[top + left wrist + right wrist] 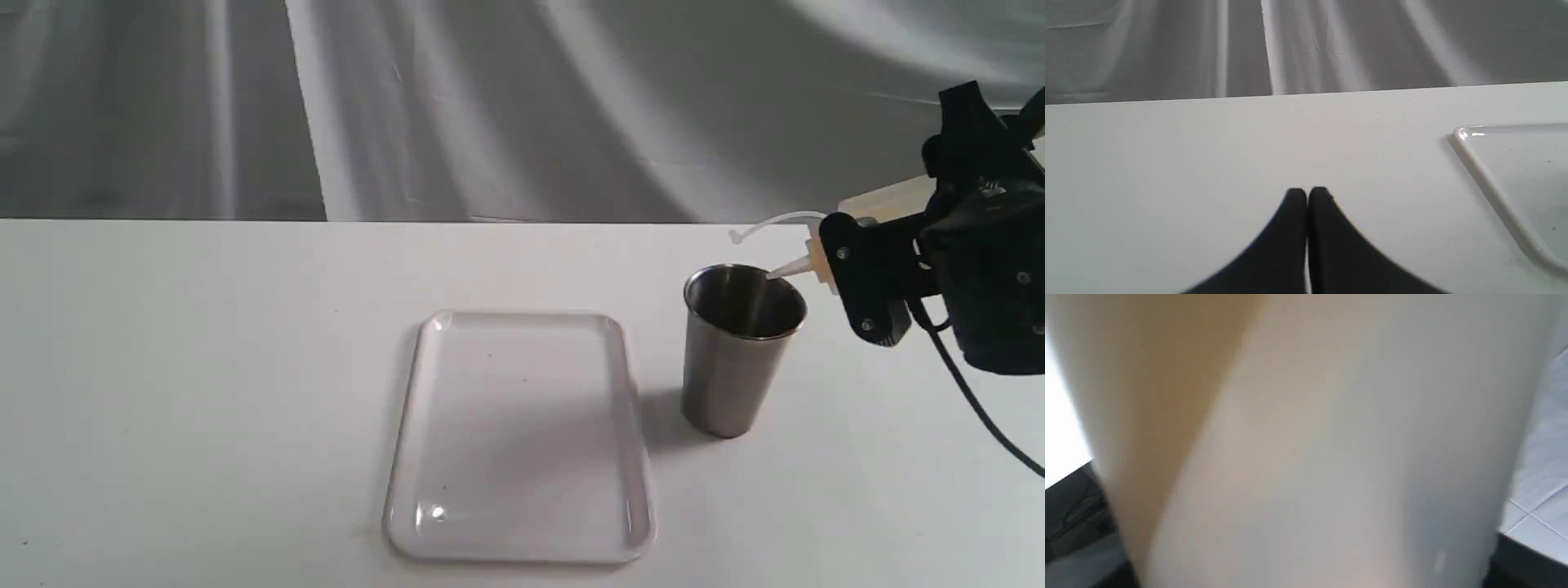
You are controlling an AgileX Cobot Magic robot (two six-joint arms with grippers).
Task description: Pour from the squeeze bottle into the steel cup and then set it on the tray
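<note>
The left gripper [1306, 195] sits low over the table [204, 367], fingers pressed together, near the empty tray [522, 314]. Just right of the tray, the steel cup [735, 367] stands upright. The right gripper [853, 261] reaches in from the right, clamped on the squeeze bottle [886, 198], which is tipped almost level with its nozzle over the cup's rim.

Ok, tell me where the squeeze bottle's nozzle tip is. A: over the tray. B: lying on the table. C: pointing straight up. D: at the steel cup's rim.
D: the squeeze bottle, tilted in the right gripper, has its nozzle at the steel cup rim.
</note>
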